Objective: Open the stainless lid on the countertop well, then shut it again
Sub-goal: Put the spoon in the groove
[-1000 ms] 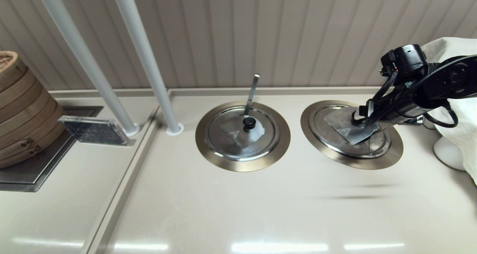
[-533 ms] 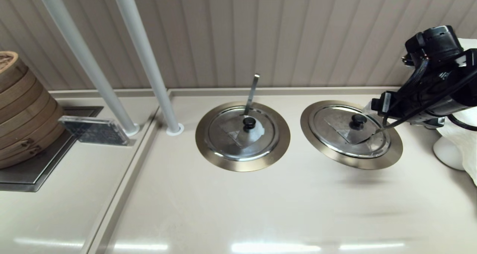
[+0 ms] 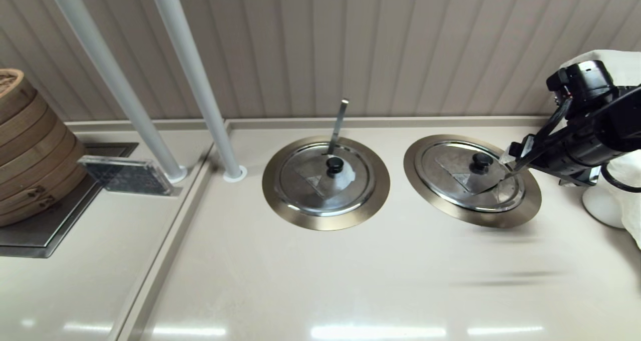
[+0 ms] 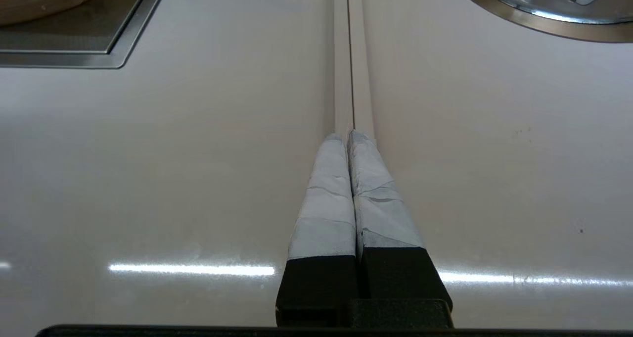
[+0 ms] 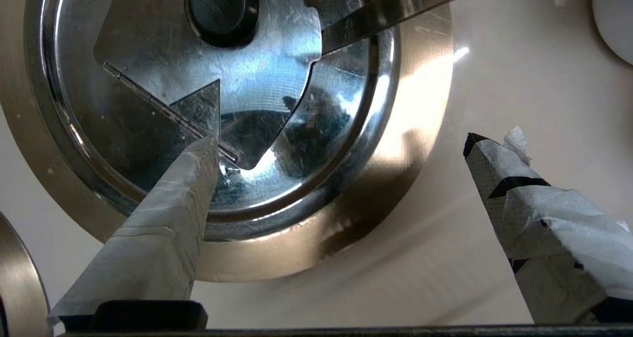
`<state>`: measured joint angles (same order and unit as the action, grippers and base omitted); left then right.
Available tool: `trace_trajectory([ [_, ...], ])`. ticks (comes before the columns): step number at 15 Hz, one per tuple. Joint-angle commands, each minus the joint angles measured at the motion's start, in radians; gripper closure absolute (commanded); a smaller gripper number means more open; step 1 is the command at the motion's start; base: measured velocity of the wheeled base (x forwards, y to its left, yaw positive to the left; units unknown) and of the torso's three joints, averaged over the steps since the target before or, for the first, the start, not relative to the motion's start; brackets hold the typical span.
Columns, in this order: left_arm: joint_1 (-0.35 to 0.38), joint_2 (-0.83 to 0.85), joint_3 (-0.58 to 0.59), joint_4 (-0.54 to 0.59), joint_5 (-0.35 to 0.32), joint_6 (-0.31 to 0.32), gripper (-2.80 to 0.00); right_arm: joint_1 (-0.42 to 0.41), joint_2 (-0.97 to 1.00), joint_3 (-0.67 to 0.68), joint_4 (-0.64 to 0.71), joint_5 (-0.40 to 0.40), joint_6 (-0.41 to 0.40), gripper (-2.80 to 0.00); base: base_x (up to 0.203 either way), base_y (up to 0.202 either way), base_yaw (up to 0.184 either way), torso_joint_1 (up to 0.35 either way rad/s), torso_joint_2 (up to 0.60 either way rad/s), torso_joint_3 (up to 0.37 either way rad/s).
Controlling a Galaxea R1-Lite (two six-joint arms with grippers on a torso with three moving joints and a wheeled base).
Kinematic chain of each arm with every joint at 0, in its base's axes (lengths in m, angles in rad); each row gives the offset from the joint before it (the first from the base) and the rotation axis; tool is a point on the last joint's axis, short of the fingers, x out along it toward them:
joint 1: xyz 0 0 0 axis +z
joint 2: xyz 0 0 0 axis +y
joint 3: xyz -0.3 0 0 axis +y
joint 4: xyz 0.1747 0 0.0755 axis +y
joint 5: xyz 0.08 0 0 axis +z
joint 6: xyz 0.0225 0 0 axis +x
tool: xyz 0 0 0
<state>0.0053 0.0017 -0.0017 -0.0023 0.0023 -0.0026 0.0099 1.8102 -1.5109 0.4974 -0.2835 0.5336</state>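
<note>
Countertop (image 3: 320, 281); stainless lid (image 5: 163, 124) stamp seemingly illegible.

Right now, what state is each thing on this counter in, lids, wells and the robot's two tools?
stainless lid: shut flat on its well, flap down.
countertop well: covered.
right tool: open, empty, beside the lid's right edge.
left tool: shut, empty, parked over bare counter.
twin lid: shut, ladle handle sticking up.
bamboo steamers: stacked, lidded.
</note>
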Motion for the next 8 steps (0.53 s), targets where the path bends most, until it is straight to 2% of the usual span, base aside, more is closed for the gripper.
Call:
trace_trajectory([
  [1, 0.0, 0.0, 0.0, -0.001, 0.001, 0.0, 0.0, -0.031, 0.103, -0.074, 0.0, 0.007, 0.002, -2.8, 0.0, 0.0, 0.0, 0.0, 0.0, 0.0],
  [8, 0.001, 0.0, 0.0, -0.001, 0.001, 0.0, 0.0, -0.049, 0.29, -0.374, 0.027, 0.046, -0.023, -2.8, 0.0, 0.0, 0.0, 0.0, 0.0, 0.0],
])
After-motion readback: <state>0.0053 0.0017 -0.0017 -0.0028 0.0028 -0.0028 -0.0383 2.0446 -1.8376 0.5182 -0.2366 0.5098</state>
